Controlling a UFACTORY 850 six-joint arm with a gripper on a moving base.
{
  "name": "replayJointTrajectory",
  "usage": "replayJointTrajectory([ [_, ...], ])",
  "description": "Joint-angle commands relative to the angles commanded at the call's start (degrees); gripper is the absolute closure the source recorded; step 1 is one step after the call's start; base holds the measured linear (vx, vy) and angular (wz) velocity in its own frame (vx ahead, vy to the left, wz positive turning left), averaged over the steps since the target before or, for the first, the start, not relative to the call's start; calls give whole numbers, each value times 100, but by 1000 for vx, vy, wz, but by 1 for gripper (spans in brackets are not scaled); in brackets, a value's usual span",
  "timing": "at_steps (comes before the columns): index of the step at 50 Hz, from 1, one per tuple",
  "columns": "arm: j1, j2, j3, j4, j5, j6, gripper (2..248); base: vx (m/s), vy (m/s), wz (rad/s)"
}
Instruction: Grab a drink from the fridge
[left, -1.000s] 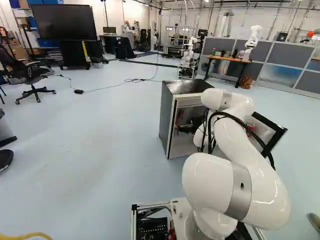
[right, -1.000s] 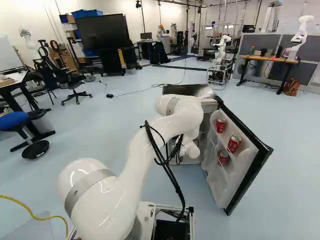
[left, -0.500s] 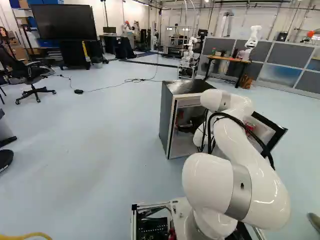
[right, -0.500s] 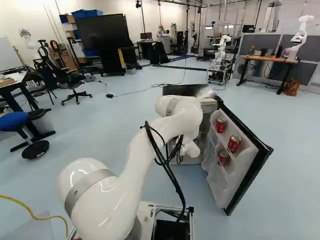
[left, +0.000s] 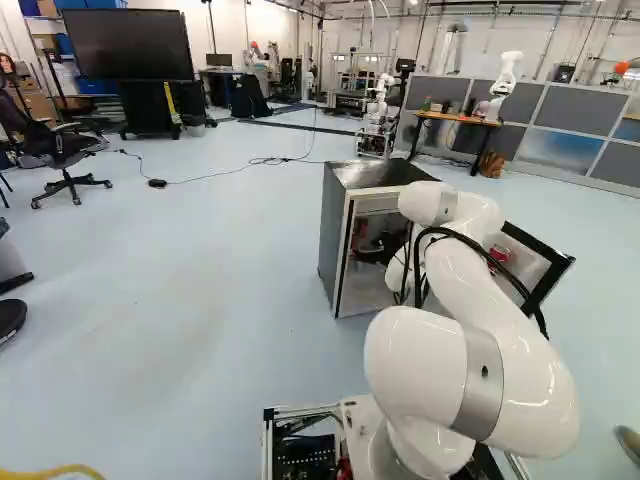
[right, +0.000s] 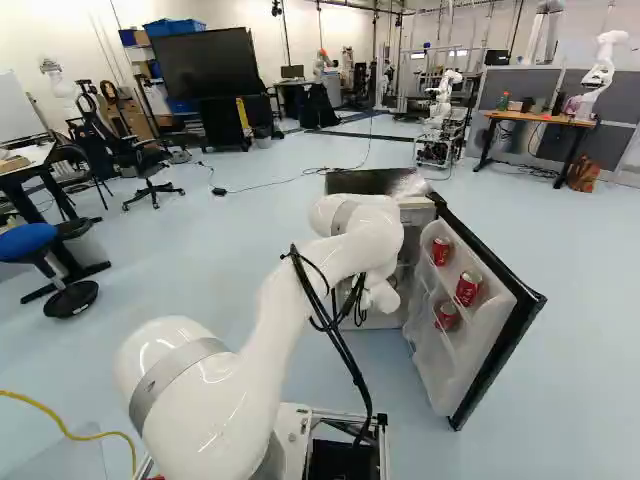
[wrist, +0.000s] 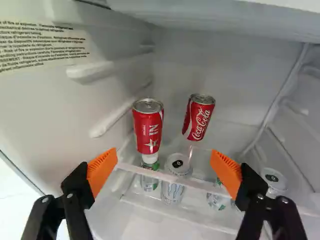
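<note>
Your gripper (left: 380, 248) was inside the fridge (left: 337, 235), with your white arm (right: 345, 255) bent forward from the base and reaching in through the front opening. In the wrist view you had the gripper (wrist: 164, 151) spread wide, its two orange pads (wrist: 102, 170) well apart and nothing pinched between them.

The drinks you were after were ahead of the fingers. One red can (wrist: 148, 125) was nearer the side wall (wrist: 45, 100) with the printed label (wrist: 42, 46). A second red can (wrist: 199, 117) was just beside it, a little farther back, with a gap between the two. Neither touched your fingers. Below them, past the front edge of the clear shelf (wrist: 165, 176), you could see more cans, among them a silver can (wrist: 171, 191) and, off toward the other finger, another silver can (wrist: 273, 181).

The fridge door (right: 497, 350) stood open to the right of your arm in the right base view. You had three more red cans (right: 467, 288) in its white racks (right: 428, 362), apart from the gripper.
</note>
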Motion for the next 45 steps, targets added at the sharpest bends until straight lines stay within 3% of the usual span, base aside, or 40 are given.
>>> replayJointTrajectory([
  [45,234,-398,-779,0,0,0,3,0,0,0],
])
